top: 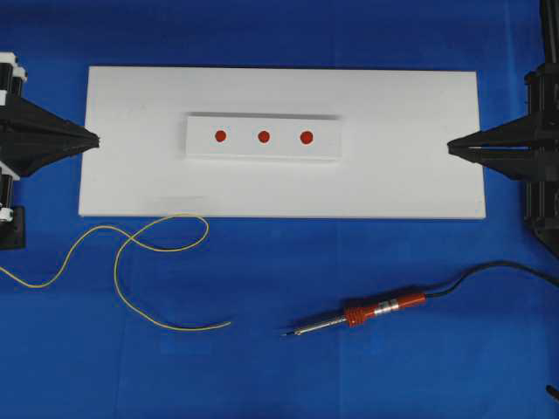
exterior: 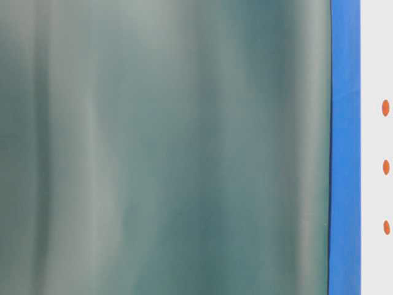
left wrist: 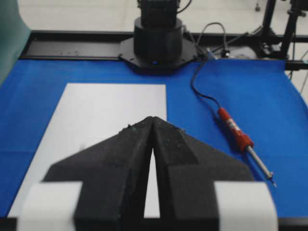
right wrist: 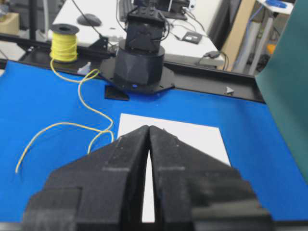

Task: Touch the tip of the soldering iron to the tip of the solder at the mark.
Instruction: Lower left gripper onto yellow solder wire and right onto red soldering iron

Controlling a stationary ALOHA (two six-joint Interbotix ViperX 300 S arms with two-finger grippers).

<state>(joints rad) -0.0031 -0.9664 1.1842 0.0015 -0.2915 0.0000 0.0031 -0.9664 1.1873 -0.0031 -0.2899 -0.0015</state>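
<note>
Both tools, left [top: 96, 140] and right [top: 451, 147], sit fully closed, gripping nothing, touching nothing.

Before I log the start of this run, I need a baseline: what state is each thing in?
Left end effector: shut, empty, at the board's left edge.
Right end effector: shut, empty, at the board's right edge.
Soldering iron: lying flat on the blue mat, unheld.
Solder: loosely curved on the mat, untouched.
White board: flat.

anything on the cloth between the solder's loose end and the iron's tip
No, only bare blue cloth separates the solder end from the soldering iron tip, overhead view.
</note>
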